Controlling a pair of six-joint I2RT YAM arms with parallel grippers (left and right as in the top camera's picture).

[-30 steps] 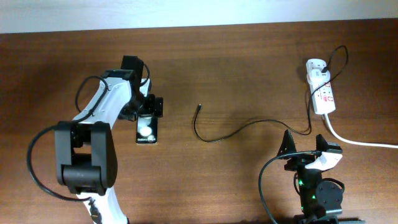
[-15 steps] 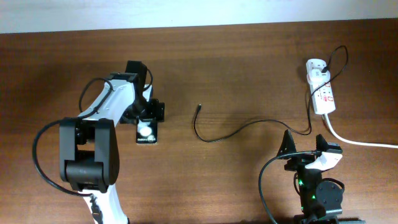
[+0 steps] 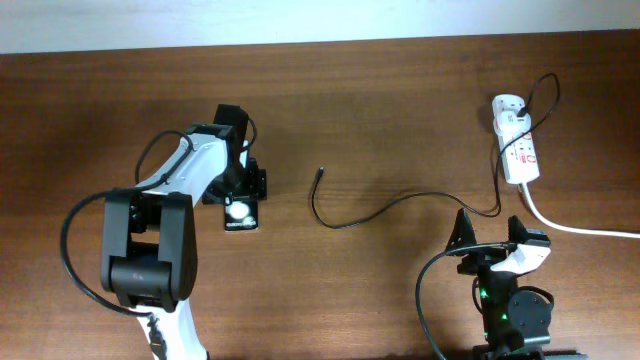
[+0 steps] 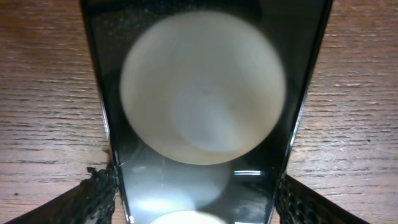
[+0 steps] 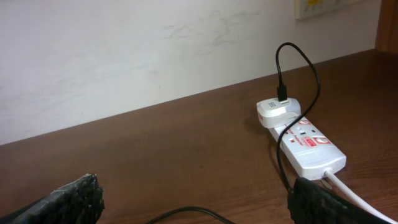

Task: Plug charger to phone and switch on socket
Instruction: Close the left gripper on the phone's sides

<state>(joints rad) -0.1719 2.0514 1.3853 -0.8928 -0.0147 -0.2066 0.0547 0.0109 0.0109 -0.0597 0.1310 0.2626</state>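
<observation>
Dark brown, wood-grained tabletop (image 3: 400,90), seen from above. On the left half a phone (image 3: 239,212) is laid flat, glossy face up. Near the middle the charger (image 3: 372,213) is spread loosely. Its connector tip (image 3: 320,172) is left free on the wood, well apart from the phone. The thin black cable is curved rightward and led up to the socket (image 3: 520,150), which is set near the far right corner with a white adapter (image 3: 507,105) seated in it. A thick white cord (image 3: 570,228) is run from the socket to the right edge.
</observation>
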